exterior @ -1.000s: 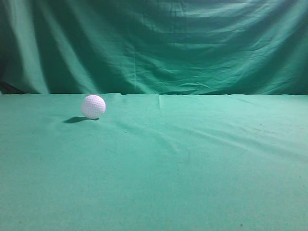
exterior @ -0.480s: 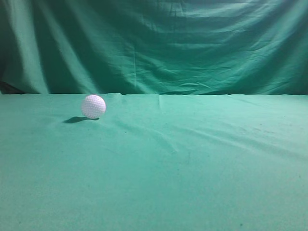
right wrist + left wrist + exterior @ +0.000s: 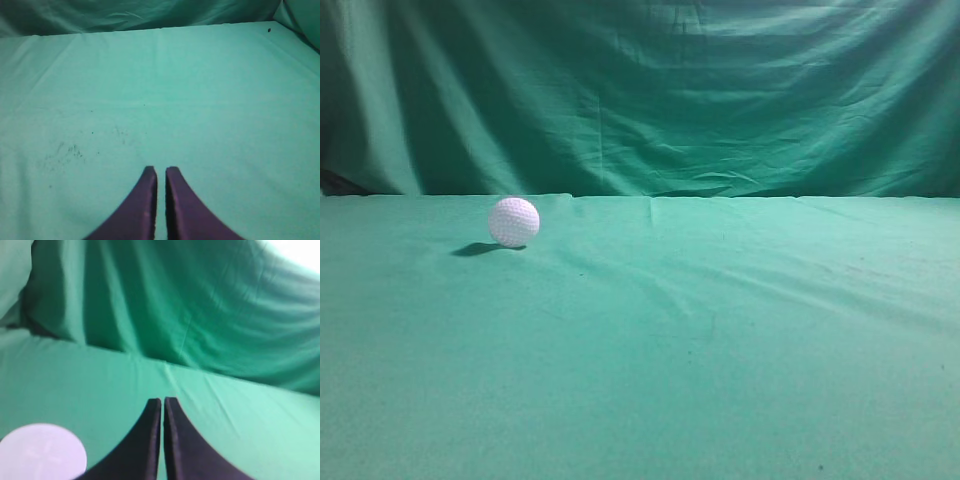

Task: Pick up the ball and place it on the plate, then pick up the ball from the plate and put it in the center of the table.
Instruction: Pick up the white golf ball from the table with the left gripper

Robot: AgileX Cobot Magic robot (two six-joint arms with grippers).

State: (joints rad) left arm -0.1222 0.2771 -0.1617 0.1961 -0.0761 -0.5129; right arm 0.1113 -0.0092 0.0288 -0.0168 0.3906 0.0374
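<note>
The ball [image 3: 514,221], white and dimpled, rests on the table [image 3: 720,330] at the far left, near the back edge. In the left wrist view it shows as a blurred white round shape [image 3: 42,452] at the bottom left, left of my left gripper [image 3: 163,400] and apart from it. My left gripper is shut and empty above the cloth. My right gripper [image 3: 161,169] is shut and empty over bare table cloth [image 3: 200,100]. Neither gripper shows in the exterior view. The plate is out of view.
A dark green draped curtain [image 3: 650,90] hangs behind the table's back edge. The cloth has soft wrinkles [image 3: 650,285] and a few dark specks [image 3: 65,150].
</note>
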